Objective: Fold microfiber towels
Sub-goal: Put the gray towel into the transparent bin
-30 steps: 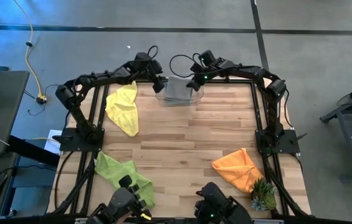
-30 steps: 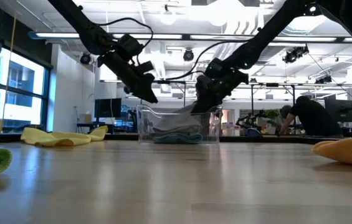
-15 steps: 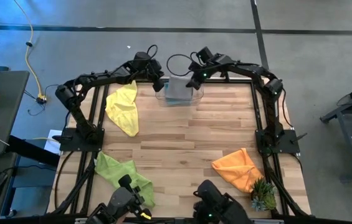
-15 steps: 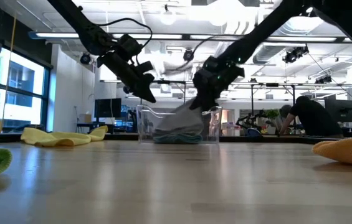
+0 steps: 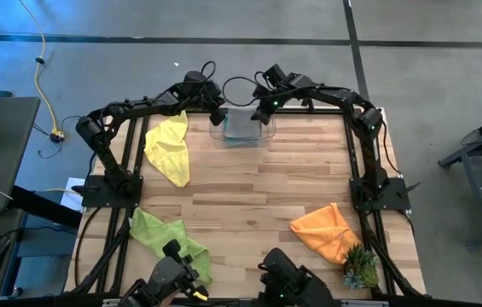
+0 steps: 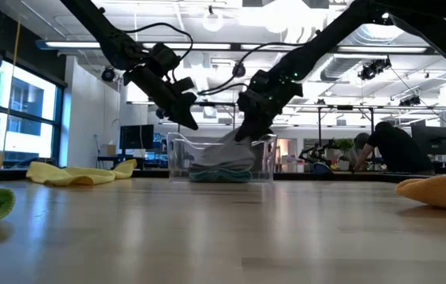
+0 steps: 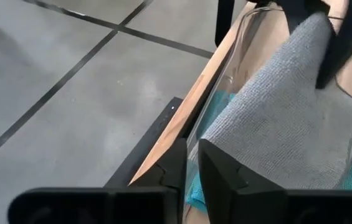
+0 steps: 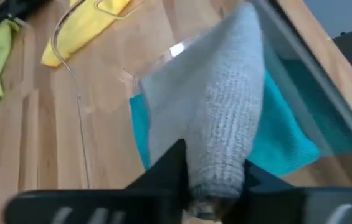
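Observation:
A clear plastic bin (image 5: pixel 242 130) stands at the middle of the table's far edge. It holds a teal towel (image 8: pixel 288 137) with a grey towel (image 5: pixel 242 122) on top. My left gripper (image 7: pixel 191 146) is at the bin's left end, nearly shut above it, holding nothing. My right gripper (image 8: pixel 216 186) is over the bin's right end, shut on the grey towel. A yellow towel (image 5: pixel 170 147) lies flat at the far left, a lime green towel (image 5: pixel 168 239) at the near left and an orange towel (image 5: pixel 326 230) at the near right. My left gripper's fingers are just above the bin's rim, with nothing between them. The fingers slant down from the table's far left. The bin stands on the table. My right gripper pinches a bunched part of the grey towel (image 8: pixel 222 155) between its two fingers, slanting down from the far right. The towel rises out of the bin to the fingers. Its lower part (image 7: pixel 288 143) lies on the teal towel inside.
A small green spiky plant (image 5: pixel 360 269) stands at the near right corner beside the orange towel. The bare wood in the table's middle (image 5: pixel 249 188) holds nothing. A person (image 6: pixel 396 150) works in the room beyond the table.
My right gripper has moved a little toward the table's left with the grey towel. The towel's held end still rises out of the bin, while its lower part stays inside. The bin has slid a little toward the table's left.

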You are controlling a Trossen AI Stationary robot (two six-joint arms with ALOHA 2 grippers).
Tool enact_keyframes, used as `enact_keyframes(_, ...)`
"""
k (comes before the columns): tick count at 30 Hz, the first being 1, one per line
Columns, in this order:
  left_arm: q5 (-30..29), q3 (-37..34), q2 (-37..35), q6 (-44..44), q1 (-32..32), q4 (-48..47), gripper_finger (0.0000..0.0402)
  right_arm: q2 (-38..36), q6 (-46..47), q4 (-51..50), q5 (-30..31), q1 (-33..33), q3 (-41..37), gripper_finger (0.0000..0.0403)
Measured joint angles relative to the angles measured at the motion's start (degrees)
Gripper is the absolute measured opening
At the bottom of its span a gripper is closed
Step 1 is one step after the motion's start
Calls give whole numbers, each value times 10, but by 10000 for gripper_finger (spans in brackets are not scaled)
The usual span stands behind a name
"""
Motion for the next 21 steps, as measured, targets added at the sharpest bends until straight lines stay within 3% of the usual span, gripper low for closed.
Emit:
enact_keyframes(4,20,-9,0,0,4,11,38,-2,8,-3,45,3,0,135)
enact_keyframes(7,40,-22,0,0,10,13,19,-15,17,-8,65,-3,0,175)
enact_keyframes(12,52,-30,0,5,7,25,6,-54,16,-22,132,-8,1,195)
enact_keyframes(16,68,-30,0,2,2,30,2,-67,-5,-23,178,22,-2,157)
enact_keyframes(21,71,-30,0,-3,6,44,0,-51,7,45,205,88,-23,32)
